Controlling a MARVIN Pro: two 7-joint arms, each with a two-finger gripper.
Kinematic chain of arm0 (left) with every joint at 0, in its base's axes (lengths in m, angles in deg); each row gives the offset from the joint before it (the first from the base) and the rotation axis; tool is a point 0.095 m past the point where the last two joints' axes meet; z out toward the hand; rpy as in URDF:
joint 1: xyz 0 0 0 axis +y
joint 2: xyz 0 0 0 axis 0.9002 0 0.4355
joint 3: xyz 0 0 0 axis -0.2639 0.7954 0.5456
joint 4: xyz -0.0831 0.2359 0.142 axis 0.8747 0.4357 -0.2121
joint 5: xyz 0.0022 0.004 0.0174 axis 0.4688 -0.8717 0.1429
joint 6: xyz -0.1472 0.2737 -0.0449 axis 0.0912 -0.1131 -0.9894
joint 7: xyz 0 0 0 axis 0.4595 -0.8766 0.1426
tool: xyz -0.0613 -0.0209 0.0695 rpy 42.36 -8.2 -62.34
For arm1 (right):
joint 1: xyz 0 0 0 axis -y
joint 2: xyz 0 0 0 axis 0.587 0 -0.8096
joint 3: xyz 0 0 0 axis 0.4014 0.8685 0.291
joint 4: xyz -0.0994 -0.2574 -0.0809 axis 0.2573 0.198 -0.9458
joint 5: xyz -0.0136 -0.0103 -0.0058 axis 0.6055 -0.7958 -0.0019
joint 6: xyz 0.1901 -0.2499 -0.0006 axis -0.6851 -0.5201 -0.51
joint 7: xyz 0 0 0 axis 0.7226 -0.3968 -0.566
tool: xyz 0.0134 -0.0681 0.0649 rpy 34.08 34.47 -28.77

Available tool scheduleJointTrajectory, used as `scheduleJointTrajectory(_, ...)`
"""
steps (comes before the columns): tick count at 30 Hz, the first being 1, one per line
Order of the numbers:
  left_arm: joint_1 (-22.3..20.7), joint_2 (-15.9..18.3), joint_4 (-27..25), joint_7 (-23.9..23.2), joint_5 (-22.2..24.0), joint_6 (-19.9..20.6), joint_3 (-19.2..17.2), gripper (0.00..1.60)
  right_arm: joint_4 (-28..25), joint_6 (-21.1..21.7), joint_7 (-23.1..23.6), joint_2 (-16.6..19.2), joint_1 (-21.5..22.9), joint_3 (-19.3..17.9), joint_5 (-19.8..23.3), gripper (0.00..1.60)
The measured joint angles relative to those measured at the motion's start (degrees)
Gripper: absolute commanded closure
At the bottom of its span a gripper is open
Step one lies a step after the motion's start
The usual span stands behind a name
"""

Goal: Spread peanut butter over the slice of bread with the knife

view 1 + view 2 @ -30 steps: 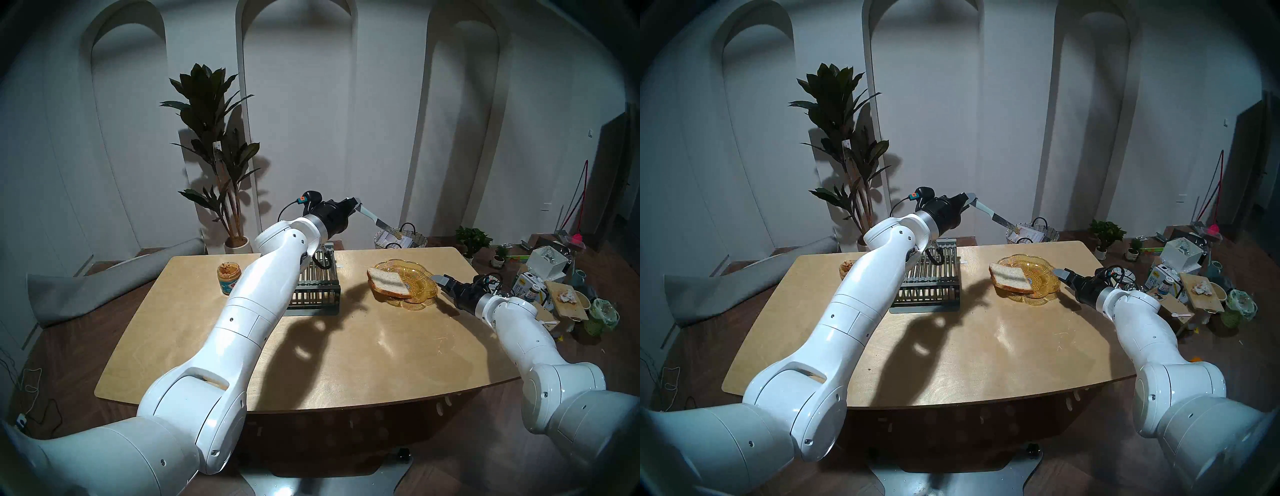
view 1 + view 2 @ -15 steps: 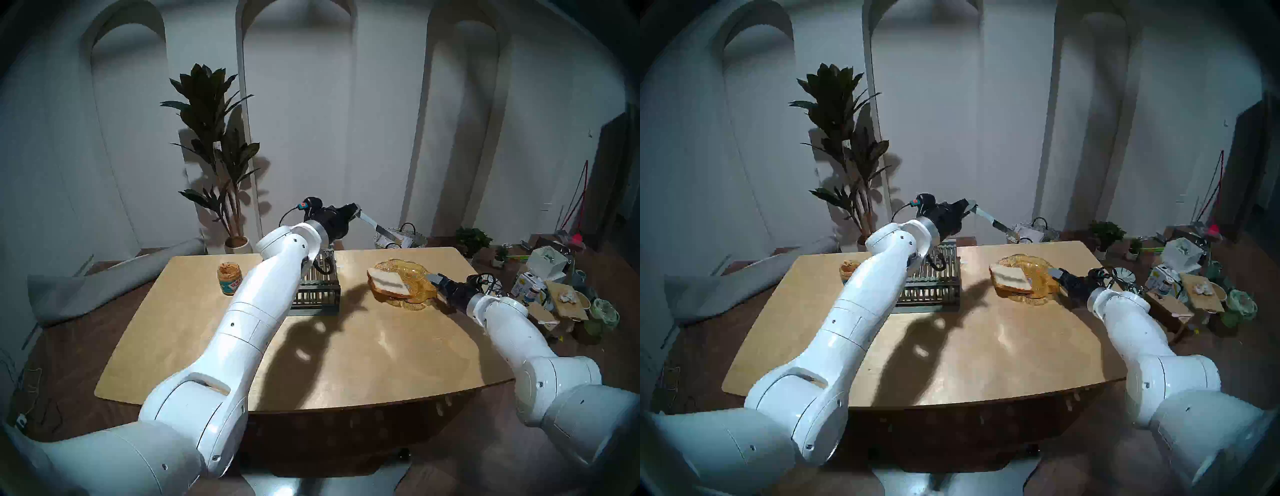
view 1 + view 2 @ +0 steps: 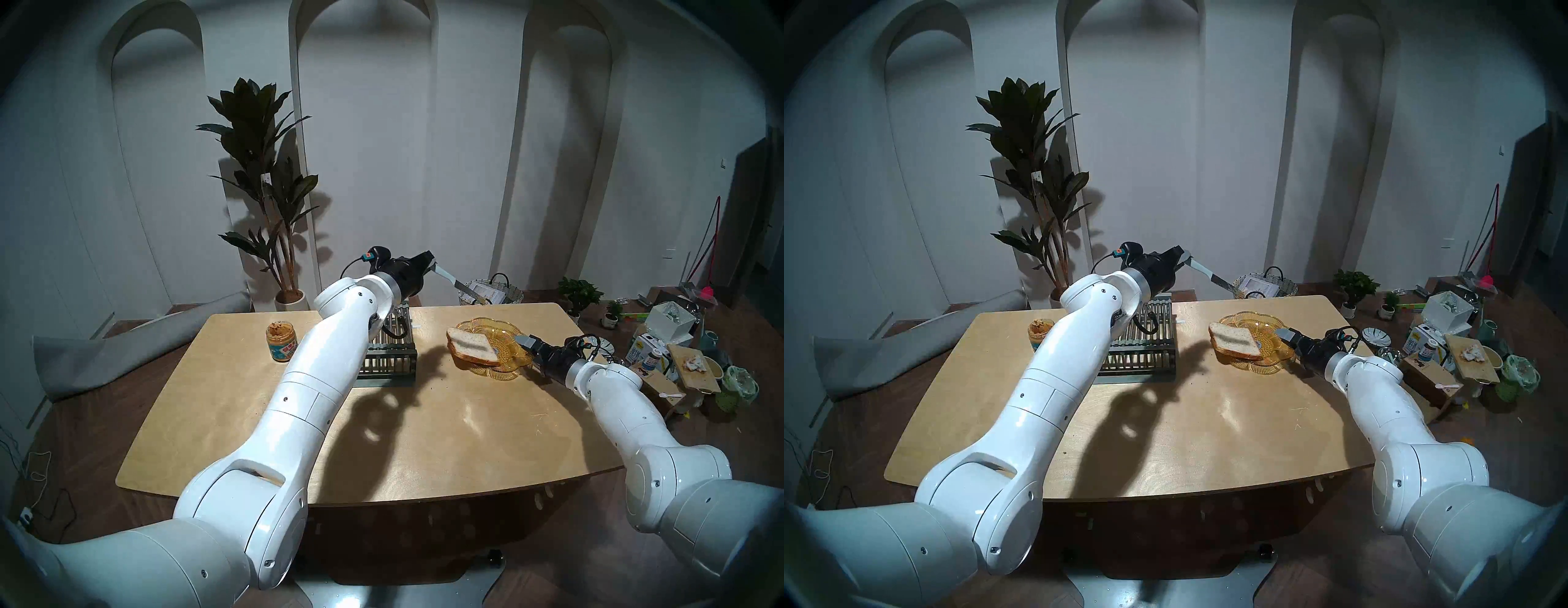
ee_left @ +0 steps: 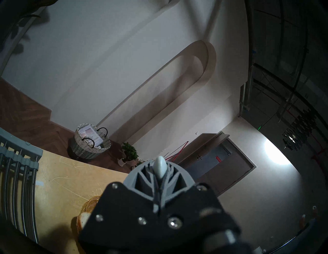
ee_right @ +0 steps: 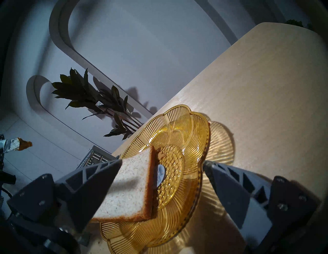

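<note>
We see the left gripper with jaws clamped on the knife; the right gripper has jaws spread, flanking the plate's rim.

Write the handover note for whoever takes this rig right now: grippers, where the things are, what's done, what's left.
Left gripper: shut on the knife, held in the air beyond the rack; a dab of peanut butter sits on the blade tip.
Right gripper: open, its fingers either side of the plate's near rim; nothing held.
Slice of bread: leaning on the amber plate, no spread visible on it.
Jar: open, on the table's left.
Done: knife loaded.
Left: bring the blade to the bread and spread.
</note>
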Motion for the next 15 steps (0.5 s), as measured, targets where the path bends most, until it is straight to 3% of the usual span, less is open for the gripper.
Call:
scheduleJointTrajectory(3,0.07,-0.2,0.22,0.9,0.2,0.16,-0.14,1.6,-1.72,0.67,-0.93,-0.19,-0.96,-0.39,0.21,0.18)
scheduleJointTrajectory(4,0.09,-0.31,0.35,1.33,0.31,0.23,-0.19,1.6,-2.54,1.0,-1.42,-0.27,-1.46,-0.59,0.3,0.35)
scheduleJointTrajectory(6,0.12,-0.45,0.55,1.96,0.43,0.32,-0.23,1.6,-3.53,1.44,-2.06,-0.38,-2.19,-0.86,0.41,0.31)
scheduleJointTrajectory(15,0.12,-0.98,1.77,3.89,0.76,0.37,-0.23,1.6,-6.88,2.62,-4.03,-0.87,-5.0,-1.79,0.78,0.53)
